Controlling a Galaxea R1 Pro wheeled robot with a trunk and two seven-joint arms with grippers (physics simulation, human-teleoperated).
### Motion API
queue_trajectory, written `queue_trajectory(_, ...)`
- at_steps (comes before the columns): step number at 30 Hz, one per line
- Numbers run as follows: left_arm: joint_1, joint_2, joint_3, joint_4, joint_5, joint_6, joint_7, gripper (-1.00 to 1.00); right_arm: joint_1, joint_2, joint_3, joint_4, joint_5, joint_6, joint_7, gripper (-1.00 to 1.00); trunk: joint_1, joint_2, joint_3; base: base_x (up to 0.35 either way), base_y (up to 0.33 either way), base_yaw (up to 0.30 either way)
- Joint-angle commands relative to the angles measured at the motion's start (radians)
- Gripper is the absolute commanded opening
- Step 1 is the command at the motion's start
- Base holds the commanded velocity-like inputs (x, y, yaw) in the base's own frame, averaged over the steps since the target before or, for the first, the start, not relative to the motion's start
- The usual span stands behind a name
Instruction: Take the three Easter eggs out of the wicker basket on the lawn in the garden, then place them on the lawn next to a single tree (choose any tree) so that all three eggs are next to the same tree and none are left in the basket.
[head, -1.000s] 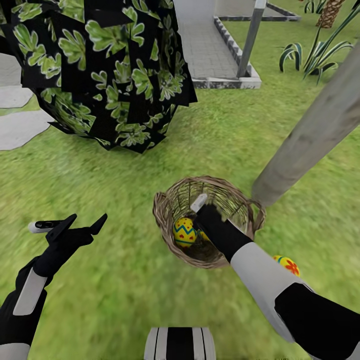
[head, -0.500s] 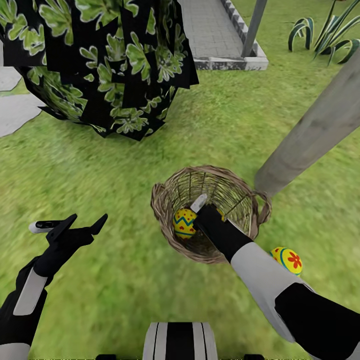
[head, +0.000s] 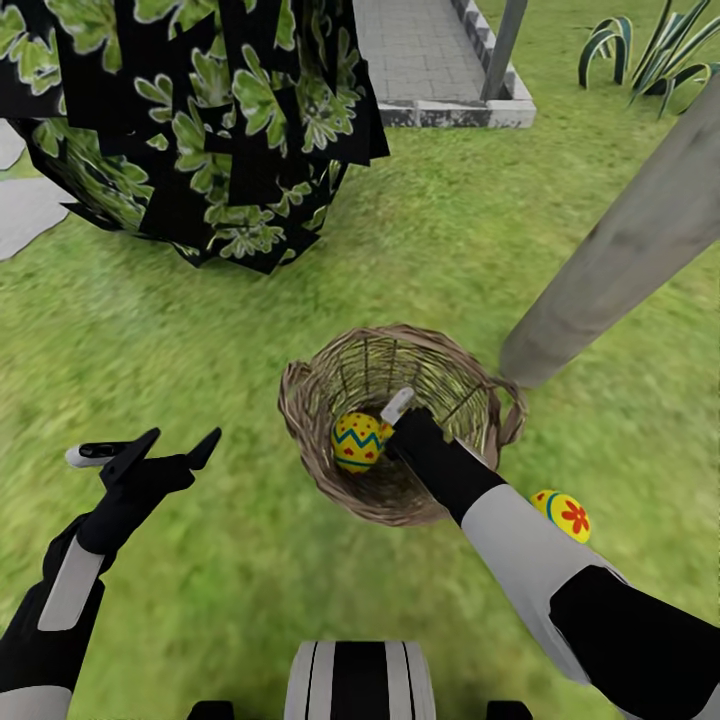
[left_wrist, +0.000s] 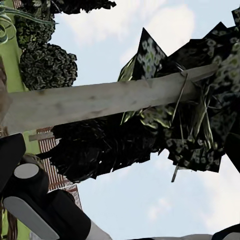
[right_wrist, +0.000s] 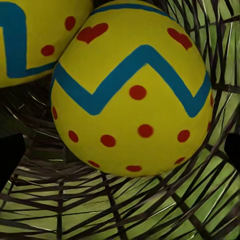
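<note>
Reaching into the wicker basket (head: 400, 440), the right gripper (head: 400, 412) has its fingers spread either side of a smooth, rounded, likely slippery heart-dotted egg (right_wrist: 131, 90), best pinched across its widest middle.

Left pincer (head: 150, 445) raised, fingers spread, right arm stretched forward and down

Black claws (head: 160, 445), white-and-black arm shells, striped base.
</note>
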Motion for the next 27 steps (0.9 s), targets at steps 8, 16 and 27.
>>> queue_trajectory(8, 0.000, -0.001, 0.000, 0.000, 0.003, 0.010, -0.001, 1.00, -0.001, -0.001, 0.002, -0.002, 0.012, 0.004, 0.007, 1.00, 0.000, 0.000, -0.014, 0.002, -0.011, 0.000)
queue_trajectory(16, 0.000, -0.001, -0.001, 0.000, 0.003, 0.010, -0.001, 1.00, -0.001, -0.003, -0.002, -0.023, 0.010, 0.003, 0.004, 1.00, 0.000, 0.000, -0.021, 0.000, -0.002, 0.000)
queue_trajectory(27, 0.000, -0.004, -0.001, 0.000, 0.003, 0.010, -0.001, 1.00, -0.001, -0.003, -0.009, -0.060, 0.010, -0.001, -0.002, 1.00, 0.000, 0.000, -0.021, 0.030, -0.127, 0.000)
